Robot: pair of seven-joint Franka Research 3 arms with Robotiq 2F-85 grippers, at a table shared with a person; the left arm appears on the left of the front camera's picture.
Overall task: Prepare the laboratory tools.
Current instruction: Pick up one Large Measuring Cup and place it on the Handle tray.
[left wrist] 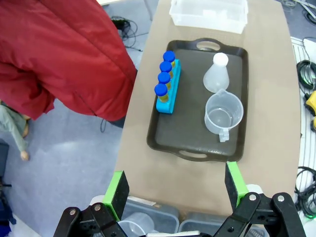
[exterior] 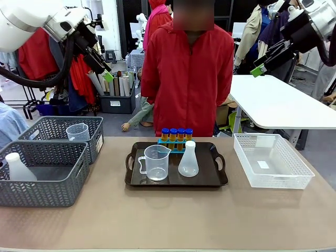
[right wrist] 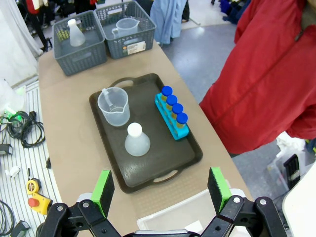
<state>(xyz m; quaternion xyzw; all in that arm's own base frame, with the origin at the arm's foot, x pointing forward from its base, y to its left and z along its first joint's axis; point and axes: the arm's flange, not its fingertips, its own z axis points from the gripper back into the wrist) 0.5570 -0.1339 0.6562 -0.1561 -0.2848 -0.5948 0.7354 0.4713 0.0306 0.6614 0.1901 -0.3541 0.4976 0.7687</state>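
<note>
Glassware sits gathered on a dark tray at the middle of the table in the front view: a clear handled measuring beaker at the tray's 9 o'clock side, a translucent white conical flask just beside it toward 3 o'clock, and at 12 o'clock a small blue rack carrying four blue-capped tubes of orange liquid. The left gripper hangs high at 10 o'clock and the right gripper high at 2 o'clock, both well apart from the tray and carrying nothing. A person in a red jacket stands right behind the rack. Two grey baskets at 9 o'clock hold a spare flask and beaker; a white basket stands at 3 o'clock.

From the left wrist, the green pads stand spread wide with nothing between them, short of the tray, whose rack lies toward 11 o'clock.

From the right wrist, the fingers are likewise spread and empty, with the flask and beaker near centre.

My judgement: flask and beaker stand almost touching, so a reach for either could knock its neighbour over. The rack is crowded by the person's jacket, and a descent there could clip the caps or tilt the rack.
</note>
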